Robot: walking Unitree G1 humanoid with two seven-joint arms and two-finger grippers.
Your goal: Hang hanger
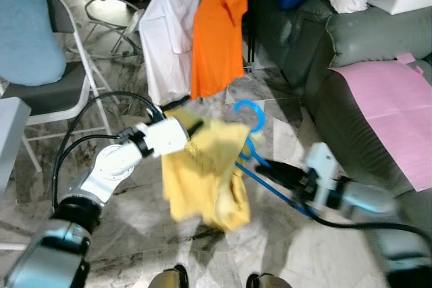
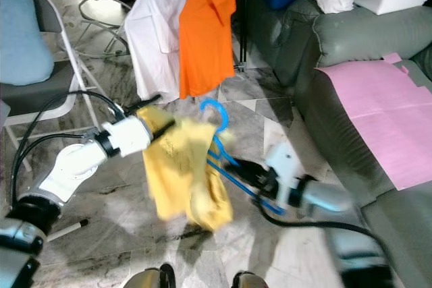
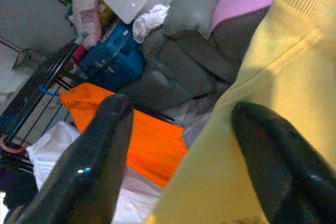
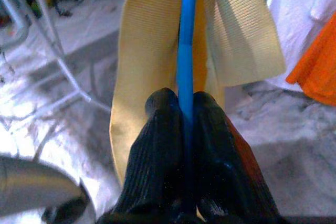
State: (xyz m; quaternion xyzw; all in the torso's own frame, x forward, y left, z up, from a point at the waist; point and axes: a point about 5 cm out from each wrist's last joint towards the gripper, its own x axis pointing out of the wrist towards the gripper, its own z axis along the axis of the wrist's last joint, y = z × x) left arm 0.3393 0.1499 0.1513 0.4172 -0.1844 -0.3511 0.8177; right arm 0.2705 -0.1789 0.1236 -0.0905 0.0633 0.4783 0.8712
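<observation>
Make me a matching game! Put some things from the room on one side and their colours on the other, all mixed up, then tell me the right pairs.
Things:
1. hanger held in the right pincer
2. shirt at the left pincer
3. sheet on the sofa
4. T-shirt hanging beside the white one

Colours:
A. pink
B. orange
C. blue
D. yellow

Pairs: 1-C, 2-D, 3-A, 4-B

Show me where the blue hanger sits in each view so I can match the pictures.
Left eye view: blue hanger, hook just right of centre, above the yellow shirt.
Right eye view: hook at centre.
Left wrist view: not in it.
Right wrist view: its blue bar, pinched by the right gripper.
Shared landmark: orange shirt.
</observation>
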